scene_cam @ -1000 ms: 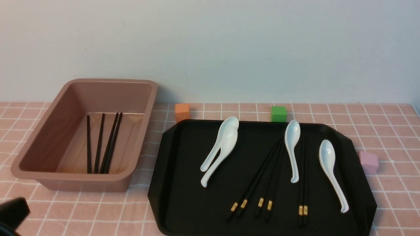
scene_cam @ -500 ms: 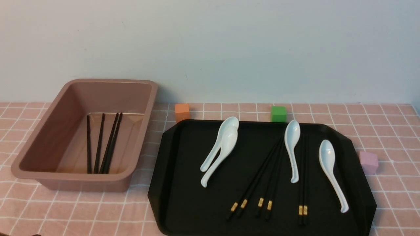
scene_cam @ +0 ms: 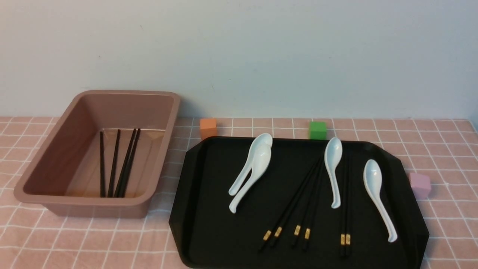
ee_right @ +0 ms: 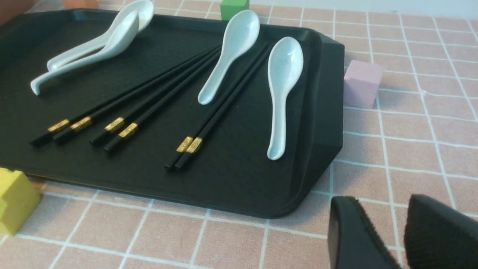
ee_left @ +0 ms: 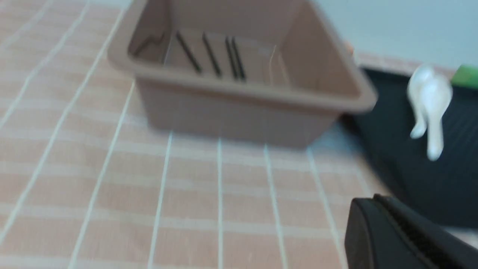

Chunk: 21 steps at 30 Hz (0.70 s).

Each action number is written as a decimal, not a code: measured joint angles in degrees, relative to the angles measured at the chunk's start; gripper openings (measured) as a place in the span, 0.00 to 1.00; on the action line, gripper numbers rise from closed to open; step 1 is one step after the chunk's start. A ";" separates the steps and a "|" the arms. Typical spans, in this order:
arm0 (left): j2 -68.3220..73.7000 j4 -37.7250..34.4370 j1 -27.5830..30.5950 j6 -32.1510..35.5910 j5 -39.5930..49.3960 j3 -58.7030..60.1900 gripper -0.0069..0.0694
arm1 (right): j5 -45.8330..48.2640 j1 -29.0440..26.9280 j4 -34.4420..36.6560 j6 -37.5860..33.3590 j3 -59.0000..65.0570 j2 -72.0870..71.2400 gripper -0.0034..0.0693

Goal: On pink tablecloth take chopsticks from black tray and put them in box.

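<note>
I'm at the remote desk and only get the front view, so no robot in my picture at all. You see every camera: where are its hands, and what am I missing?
Observer: The right wrist view shows the right hand, fingers a little apart with nothing between them.
Operator: And the left one? Is it carrying a chopstick?
Observer: No. In the left wrist view the left hand is shut, over the pink tablecloth.
Operator: Anything else my picture leaves out?
Observer: Yes, a yellow block on the cloth, beside the near edge of the black tray. Only the right wrist view has it.
</note>
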 joint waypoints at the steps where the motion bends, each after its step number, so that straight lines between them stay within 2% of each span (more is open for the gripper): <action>1: 0.00 0.10 0.00 -0.17 0.77 0.16 0.07 | 0.00 0.00 0.00 0.00 0.00 0.00 0.38; 21: 0.00 1.72 0.00 -1.17 2.39 0.30 0.07 | 0.00 0.00 0.00 0.00 0.00 0.00 0.38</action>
